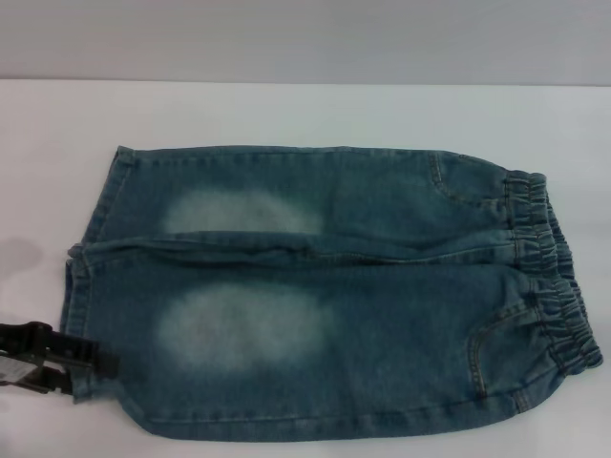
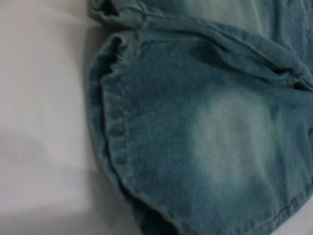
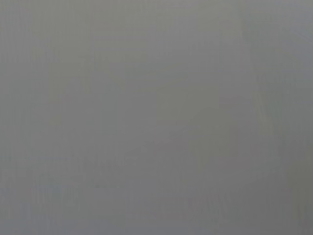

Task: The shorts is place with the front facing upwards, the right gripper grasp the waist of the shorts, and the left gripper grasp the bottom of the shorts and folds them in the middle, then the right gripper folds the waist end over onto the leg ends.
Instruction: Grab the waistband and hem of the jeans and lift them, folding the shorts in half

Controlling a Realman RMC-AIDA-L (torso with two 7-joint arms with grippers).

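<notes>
Left end effector (image 1: 81, 367) touching shorts (image 1: 325, 296) near-leg hem (image 1: 76, 315); grip state unclear.

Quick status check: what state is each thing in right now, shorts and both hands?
shorts: spread flat, front up, unfolded.
waist of the shorts: on the robot's right, ungrasped.
leg ends: on the robot's left, lying on the table.
left hand: at the nearer leg hem.
right hand: not in view.

- shorts (image 1: 325, 296) flat on table (image 1: 286, 110), lengthwise across it
- leg ends (image 1: 81, 286) on the robot's left, right at the left gripper (image 1: 91, 364) jaws
- waist of the shorts (image 1: 554, 277) at the far right end, well apart from those jaws
- near leg directly beyond the jaws, other leg behind it
</notes>
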